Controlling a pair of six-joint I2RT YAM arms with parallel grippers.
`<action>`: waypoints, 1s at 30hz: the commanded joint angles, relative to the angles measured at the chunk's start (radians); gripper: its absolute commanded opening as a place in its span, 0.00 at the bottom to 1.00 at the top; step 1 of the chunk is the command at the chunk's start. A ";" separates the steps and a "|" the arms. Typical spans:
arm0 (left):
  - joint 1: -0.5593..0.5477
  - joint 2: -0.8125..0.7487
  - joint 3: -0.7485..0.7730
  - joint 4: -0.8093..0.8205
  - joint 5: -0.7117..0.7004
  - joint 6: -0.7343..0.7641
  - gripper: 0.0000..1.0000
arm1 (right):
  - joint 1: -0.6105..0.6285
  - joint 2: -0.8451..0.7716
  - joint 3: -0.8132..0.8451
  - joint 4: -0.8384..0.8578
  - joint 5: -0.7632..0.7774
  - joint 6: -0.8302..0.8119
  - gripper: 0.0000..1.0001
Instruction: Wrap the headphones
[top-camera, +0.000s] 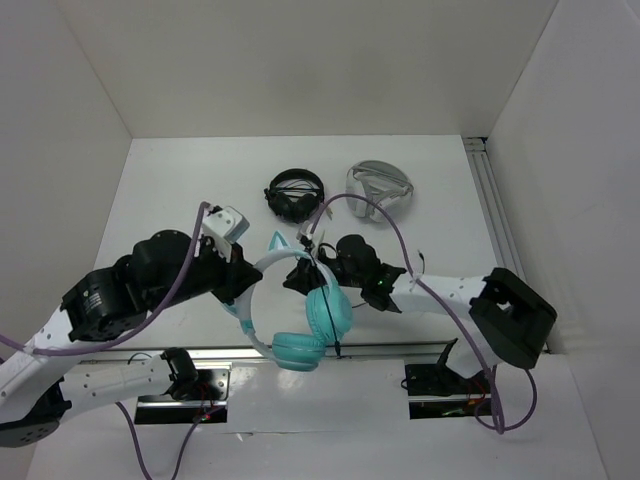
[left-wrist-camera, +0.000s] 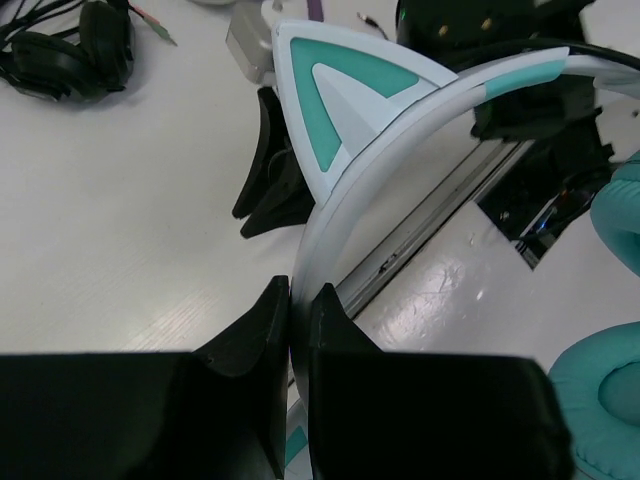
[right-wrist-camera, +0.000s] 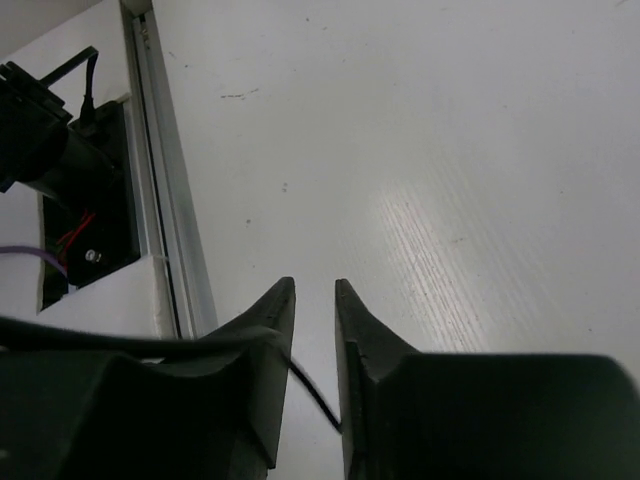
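Observation:
The teal headphones (top-camera: 298, 351) hang in the air, their pale headband (top-camera: 256, 275) arching up with a cat ear (top-camera: 276, 240). My left gripper (top-camera: 240, 298) is shut on the headband; in the left wrist view (left-wrist-camera: 300, 290) the band (left-wrist-camera: 400, 130) runs up from the jaws past a cat ear (left-wrist-camera: 335, 95). My right gripper (top-camera: 303, 272) sits just right of the band, lower than the left one. In the right wrist view (right-wrist-camera: 314, 285) its jaws stand a narrow gap apart, and the thin black cable (right-wrist-camera: 318, 393) crosses between them.
Black headphones (top-camera: 295, 193) and white-grey headphones (top-camera: 380, 188) lie on the white table (top-camera: 180, 190) behind the arms. The black pair shows at the top left of the left wrist view (left-wrist-camera: 70, 55). A metal rail (top-camera: 400, 350) runs along the near edge.

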 joint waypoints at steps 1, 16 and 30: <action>-0.002 -0.053 0.068 0.170 -0.072 -0.120 0.00 | -0.015 0.080 -0.017 0.261 -0.065 0.092 0.29; -0.002 -0.033 0.125 0.184 -0.523 -0.344 0.00 | 0.051 0.367 -0.005 0.527 -0.091 0.227 0.00; 0.065 0.009 0.125 -0.124 -1.042 -0.700 0.00 | 0.389 0.110 -0.163 0.302 0.347 0.158 0.00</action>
